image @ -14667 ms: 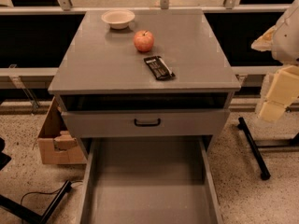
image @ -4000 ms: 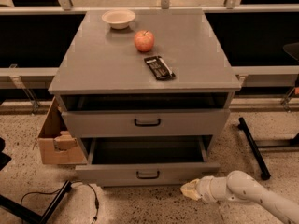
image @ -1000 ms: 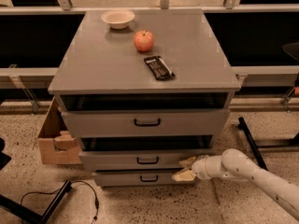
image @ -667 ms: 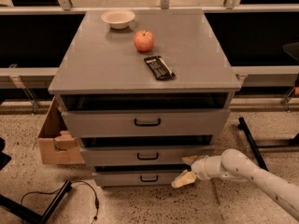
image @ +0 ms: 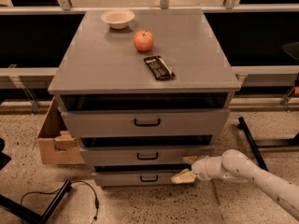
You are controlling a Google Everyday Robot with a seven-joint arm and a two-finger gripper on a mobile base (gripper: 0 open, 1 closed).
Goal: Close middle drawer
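Observation:
The grey cabinet [image: 140, 69] has three drawers. The middle drawer [image: 117, 156] has a plain grey front with a small black bar handle [image: 147, 156]. It stands almost fully in, with a thin dark gap above its front. My gripper [image: 185, 169] is at the lower right, by the right end of the middle drawer's front, reaching in from the right on a white arm [image: 243, 169]. Its two tan fingers are spread apart, the upper fingertip [image: 189, 160] at the drawer front's lower right corner. It holds nothing.
The top drawer [image: 103, 122] sticks out slightly; the bottom drawer [image: 117, 178] sits below. On the cabinet top are a white bowl [image: 117, 18], a red apple [image: 143, 40] and a dark snack bar [image: 159, 67]. A cardboard box [image: 55, 141] stands left; a cable [image: 79, 190] lies on the floor.
The middle drawer, once pulled far out, has slid in to nearly flush. In the last second it stayed still and my gripper shifted a little along its right end.

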